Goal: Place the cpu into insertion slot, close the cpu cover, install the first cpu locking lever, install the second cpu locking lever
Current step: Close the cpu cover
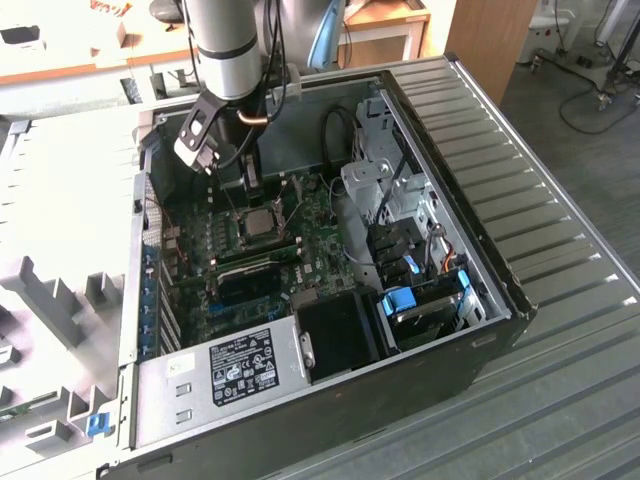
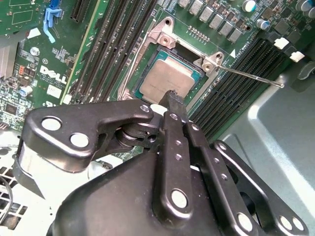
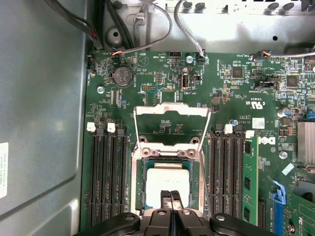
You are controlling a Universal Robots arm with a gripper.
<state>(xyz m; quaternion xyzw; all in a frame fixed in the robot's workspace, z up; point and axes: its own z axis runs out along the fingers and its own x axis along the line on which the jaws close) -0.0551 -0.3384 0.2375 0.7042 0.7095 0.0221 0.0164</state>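
The cpu [image 3: 166, 183] lies flat in the insertion slot [image 3: 139, 182], its dull silver top facing up; it also shows in the second wrist view [image 2: 165, 77] and the exterior view [image 1: 262, 222]. The cpu cover [image 3: 172, 109] is swung open and stands tilted up off the green board beyond the slot. My gripper [image 3: 171, 195] hangs right over the cpu's near edge with its black fingers [image 2: 174, 101] pressed together, nothing between them. A thin locking lever [image 2: 251, 76] sticks out free from one socket corner.
Long black memory slots [image 3: 106, 172] flank the socket on both sides, one holding a green module [image 3: 247, 182]. The open computer case [image 1: 470, 190] encloses the board with a power supply [image 1: 240, 370], drive cage [image 1: 400, 200] and cables [image 3: 162, 19] around it.
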